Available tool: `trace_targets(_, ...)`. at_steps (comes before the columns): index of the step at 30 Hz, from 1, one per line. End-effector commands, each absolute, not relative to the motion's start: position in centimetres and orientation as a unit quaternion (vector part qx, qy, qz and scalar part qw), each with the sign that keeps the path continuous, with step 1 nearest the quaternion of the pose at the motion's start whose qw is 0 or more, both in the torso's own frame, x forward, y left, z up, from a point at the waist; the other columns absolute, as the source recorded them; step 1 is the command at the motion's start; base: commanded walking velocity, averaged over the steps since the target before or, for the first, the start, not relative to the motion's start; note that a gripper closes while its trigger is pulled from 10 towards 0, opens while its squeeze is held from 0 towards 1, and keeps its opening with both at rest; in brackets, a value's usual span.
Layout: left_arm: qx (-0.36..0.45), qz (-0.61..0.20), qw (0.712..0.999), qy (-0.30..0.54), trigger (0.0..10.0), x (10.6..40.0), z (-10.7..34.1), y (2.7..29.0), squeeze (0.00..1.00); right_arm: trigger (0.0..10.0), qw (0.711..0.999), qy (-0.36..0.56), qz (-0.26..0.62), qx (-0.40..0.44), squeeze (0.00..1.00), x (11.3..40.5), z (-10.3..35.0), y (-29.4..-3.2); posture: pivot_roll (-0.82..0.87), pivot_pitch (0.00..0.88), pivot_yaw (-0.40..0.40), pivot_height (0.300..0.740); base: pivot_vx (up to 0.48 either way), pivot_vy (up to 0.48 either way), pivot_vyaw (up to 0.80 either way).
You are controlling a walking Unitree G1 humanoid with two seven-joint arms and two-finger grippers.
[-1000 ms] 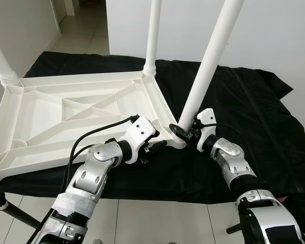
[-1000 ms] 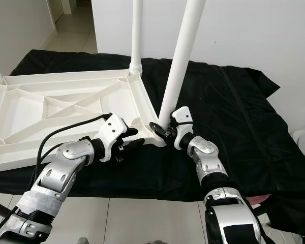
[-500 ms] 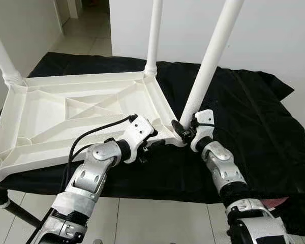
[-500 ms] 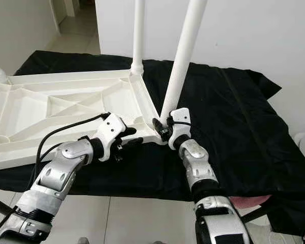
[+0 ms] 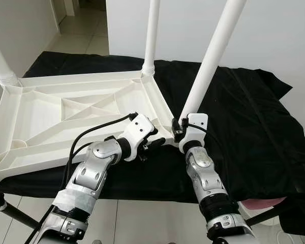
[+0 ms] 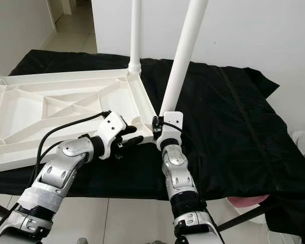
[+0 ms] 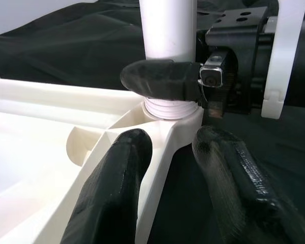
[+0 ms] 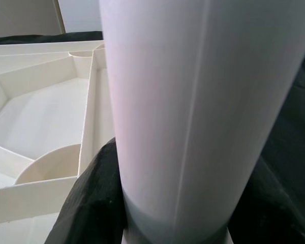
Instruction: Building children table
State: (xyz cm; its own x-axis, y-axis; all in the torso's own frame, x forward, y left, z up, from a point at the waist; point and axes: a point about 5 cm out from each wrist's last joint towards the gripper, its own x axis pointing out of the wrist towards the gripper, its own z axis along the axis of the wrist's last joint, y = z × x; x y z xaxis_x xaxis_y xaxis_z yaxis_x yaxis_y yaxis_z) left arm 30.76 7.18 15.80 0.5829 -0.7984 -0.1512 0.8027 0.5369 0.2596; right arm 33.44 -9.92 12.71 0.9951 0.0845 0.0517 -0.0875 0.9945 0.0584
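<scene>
A white plastic table top (image 5: 35,142) lies upside down on a black cloth. Two legs stand in its far corners, one at the back (image 5: 151,35) and one at the left (image 5: 1,63). A third leg (image 5: 208,66) leans to the right out of the near right corner socket (image 7: 173,109). My right gripper (image 5: 178,133) is shut around that leg's base; its fingers (image 8: 86,203) wrap the tube (image 8: 193,101). My left gripper (image 5: 155,145) is open at the same corner on the left, with its fingers (image 7: 112,188) on either side of the rim.
The black cloth (image 5: 244,112) covers a low surface and hangs over its front edge. Tiled floor lies in front, with a black stand leg (image 5: 15,216) at lower left and a pink object (image 5: 259,204) at lower right. A white wall stands behind.
My right forearm has swung from the right side to straight in front of the corner, turning the wrist around the leg's base. The left gripper stays at the corner.
</scene>
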Motion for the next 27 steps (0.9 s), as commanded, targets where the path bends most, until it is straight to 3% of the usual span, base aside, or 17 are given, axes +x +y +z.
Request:
trace_targets(1,0.156,-0.409,0.899,-0.001,10.0,31.3,15.9,7.5,0.0,10.0,0.999,0.012,0.04,0.026,0.0,33.0,11.2,-10.1,-0.01,0.0,-0.068,0.74,0.0,0.0,0.0)
trace_targets(3,0.156,-0.409,0.899,-0.002,10.0,31.4,16.0,7.5,0.0,10.0,0.999,0.011,0.041,0.026,0.0,33.0,11.2,-10.4,-0.01,0.0,-0.068,0.74,0.0,0.0,0.0)
trace_targets(4,0.156,-0.409,0.899,-0.002,10.0,31.4,16.0,7.5,0.0,10.0,0.999,0.011,0.039,0.023,0.55,33.0,11.3,-10.7,-0.01,0.0,-0.069,0.74,0.0,0.0,0.0)
trace_targets(5,0.157,-0.409,0.899,-0.003,10.0,31.4,16.0,7.5,0.0,10.0,0.999,0.012,0.04,0.022,1.0,33.1,11.3,-11.1,-0.01,0.0,-0.069,0.74,0.0,0.0,0.0)
trace_targets(13,0.157,-0.409,0.899,-0.003,10.0,31.4,16.0,7.5,0.0,10.0,0.998,0.013,0.066,0.006,1.0,33.5,11.5,-12.4,-0.01,0.0,-0.071,0.74,0.0,0.0,0.0)
trace_targets(14,0.157,-0.409,0.899,-0.003,10.0,31.4,16.0,7.5,0.0,10.0,0.995,0.017,0.1,-0.001,1.0,33.6,11.5,-12.5,0.0,0.0,-0.071,0.74,0.0,0.0,0.0)
trace_targets(15,0.157,-0.409,0.899,-0.004,10.0,31.4,16.0,7.5,0.0,10.0,0.991,0.016,0.131,-0.003,0.14,33.6,11.5,-12.5,0.0,0.0,-0.07,0.74,0.0,0.0,0.0)
trace_targets(18,0.157,-0.409,0.899,-0.004,10.0,31.4,16.0,7.5,0.0,10.0,0.991,0.016,0.131,-0.003,0.14,33.6,11.5,-12.5,0.0,0.0,-0.07,0.74,0.0,0.0,0.0)
trace_targets(19,0.157,-0.41,0.899,-0.004,10.0,31.3,16.0,7.6,0.0,10.0,0.988,0.015,0.155,-0.006,0.0,33.6,11.6,-12.6,0.0,0.0,-0.07,0.74,0.0,0.0,0.0)
trace_targets(27,0.157,-0.423,0.892,-0.002,10.0,30.9,15.9,7.5,0.0,10.0,0.959,-0.018,0.272,-0.074,0.0,34.6,13.3,-14.2,0.0,0.0,-0.061,0.74,0.0,0.0,0.0)
